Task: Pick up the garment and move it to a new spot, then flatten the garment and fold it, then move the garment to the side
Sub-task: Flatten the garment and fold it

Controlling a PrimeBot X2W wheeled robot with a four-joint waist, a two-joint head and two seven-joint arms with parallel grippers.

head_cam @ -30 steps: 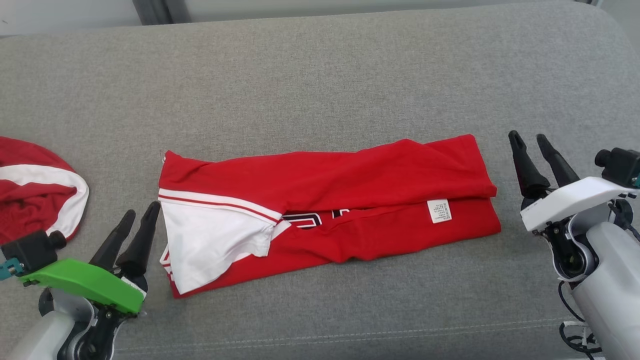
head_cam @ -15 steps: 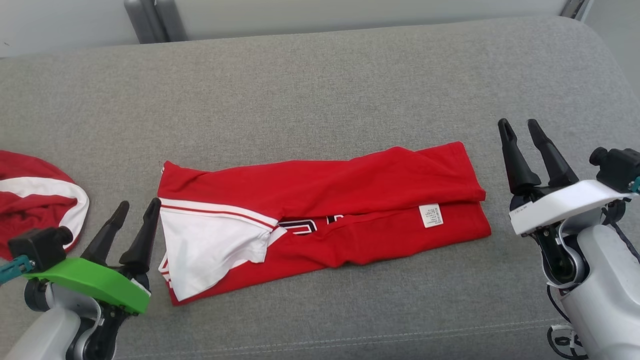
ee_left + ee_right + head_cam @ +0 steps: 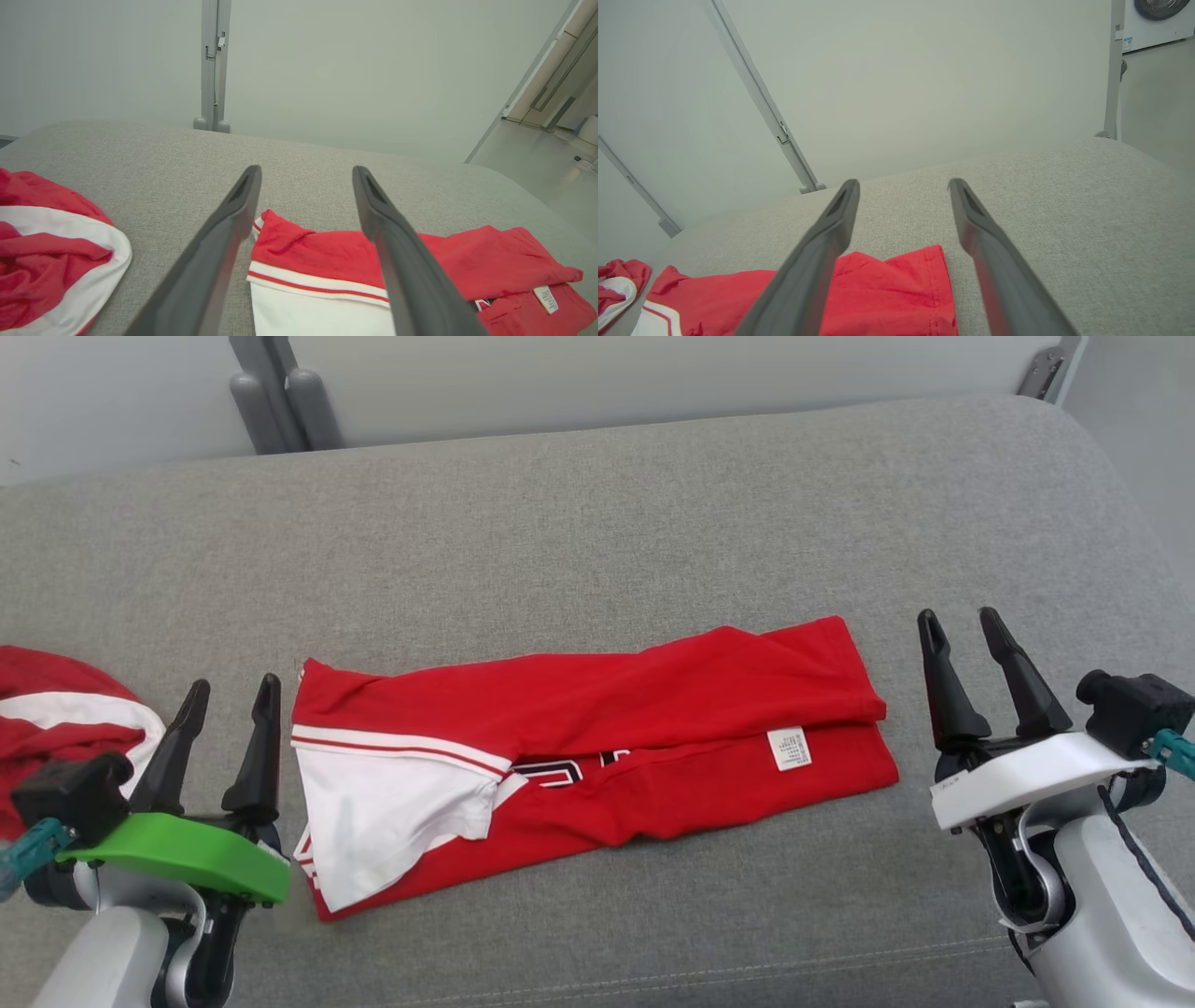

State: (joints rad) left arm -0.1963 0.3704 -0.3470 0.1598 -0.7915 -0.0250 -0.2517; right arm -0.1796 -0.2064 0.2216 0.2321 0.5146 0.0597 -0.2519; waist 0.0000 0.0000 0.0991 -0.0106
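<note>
The garment (image 3: 597, 737) is a red shirt with a white sleeve and a white label, folded into a long strip across the middle of the grey cushion (image 3: 597, 523); the strip also appears in the left wrist view (image 3: 327, 252) and in the right wrist view (image 3: 887, 294). My left gripper (image 3: 229, 695) stands open just left of the strip's sleeve end, holding nothing. My right gripper (image 3: 957, 625) is open a short way right of the strip's other end, also holding nothing. Both pairs of fingers are apart from the cloth.
A second red and white garment (image 3: 65, 728) lies bunched at the cushion's far left edge, behind my left wrist (image 3: 46, 252). Grey metal posts (image 3: 280, 401) and a pale wall stand behind the cushion. A washing machine (image 3: 1153, 18) shows at the far right.
The head camera has tilted, so the whole scene sits lower and more of the back wall shows. Both grippers stay open beside the strip's ends; the garment lies as before.
</note>
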